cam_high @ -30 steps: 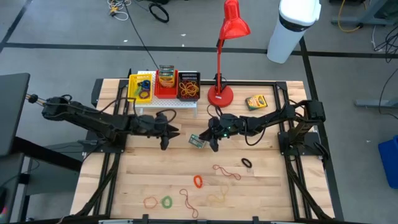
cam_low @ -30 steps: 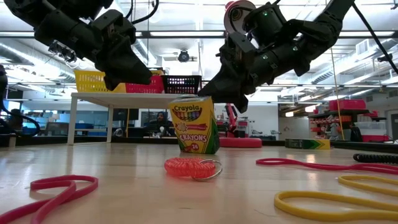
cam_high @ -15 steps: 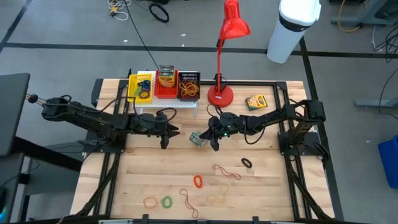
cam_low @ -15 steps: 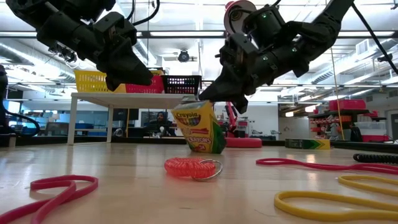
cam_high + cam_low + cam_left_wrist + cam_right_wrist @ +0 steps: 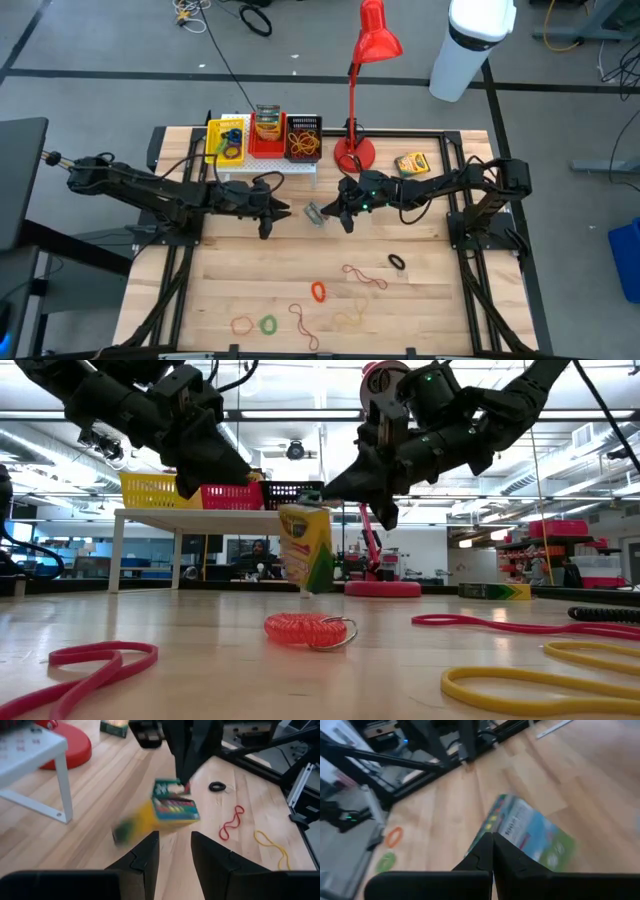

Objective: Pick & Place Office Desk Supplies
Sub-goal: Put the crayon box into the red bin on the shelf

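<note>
I have the right gripper (image 5: 326,211) near the middle of the tabletop (image 5: 430,290), in front of the white rack (image 5: 268,165). Its jaws are fully closed on the top flap of a green-and-yellow crayon box (image 5: 314,213). In the low view the crayon box (image 5: 305,547) hangs tilted below the right gripper (image 5: 312,494), clear of the wood.

The left gripper (image 5: 286,209) sits just beside the crayon box on the opposite side, not touching it. Its jaws stand partly open with nothing between them. In the left wrist view the two dark fingers (image 5: 143,857) frame the suspended crayon box (image 5: 170,811) ahead.

Remaining items:
- A second crayon box (image 5: 411,163) lies near the base of the red desk lamp (image 5: 357,105), toward the right arm's side.
- A coiled red band (image 5: 319,291) lies on the front half of the tabletop.
- A black loop (image 5: 397,262) lies to the right of it.
- A thin red loop (image 5: 364,276) lies between those two.
- A green loop (image 5: 268,324) and an orange loop (image 5: 242,324) lie near the front edge.
- The rack carries a yellow bin (image 5: 226,139), a red bin (image 5: 267,130) and a black bin (image 5: 303,136).
</note>
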Motion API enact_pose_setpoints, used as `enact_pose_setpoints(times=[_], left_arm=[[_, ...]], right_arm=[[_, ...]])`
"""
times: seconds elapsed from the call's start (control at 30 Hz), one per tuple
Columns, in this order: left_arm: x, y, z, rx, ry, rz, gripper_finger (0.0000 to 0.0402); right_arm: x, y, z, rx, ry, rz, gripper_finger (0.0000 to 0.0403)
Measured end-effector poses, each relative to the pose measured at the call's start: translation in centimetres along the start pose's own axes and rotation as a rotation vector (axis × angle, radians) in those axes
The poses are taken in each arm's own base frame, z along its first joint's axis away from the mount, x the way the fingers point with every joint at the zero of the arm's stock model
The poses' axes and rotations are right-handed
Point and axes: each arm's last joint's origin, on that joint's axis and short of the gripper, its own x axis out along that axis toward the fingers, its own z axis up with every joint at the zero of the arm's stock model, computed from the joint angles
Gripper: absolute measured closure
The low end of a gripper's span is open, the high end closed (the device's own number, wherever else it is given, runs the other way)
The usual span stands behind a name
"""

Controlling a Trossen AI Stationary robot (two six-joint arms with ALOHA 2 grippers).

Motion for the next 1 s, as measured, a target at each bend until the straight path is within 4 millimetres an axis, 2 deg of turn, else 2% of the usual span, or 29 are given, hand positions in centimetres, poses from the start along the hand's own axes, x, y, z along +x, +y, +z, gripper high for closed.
enact_pose_setpoints(times=[0.17,0.33,0.7,1.0], left_arm=[[-0.02,-0.18,0.44,0.024,-0.001,-0.001,0.0282],[-0.02,-0.17,0.40,0.015,0.003,0.000,0.0282],[-0.02,-0.19,0.40,0.012,0.007,-0.012,0.0282],[-0.02,-0.18,0.41,0.012,0.005,-0.009,0.0282]], right_arm=[[0.15,0.65,-0.21,0.038,0.002,0.022,0.0401],[0.15,0.68,-0.16,0.169,-0.006,0.019,0.0401],[0.19,0.83,-0.51,0.341,0.047,0.045,0.0402],[0.17,0.64,-0.79,0.361,0.079,0.035,0.0401]])
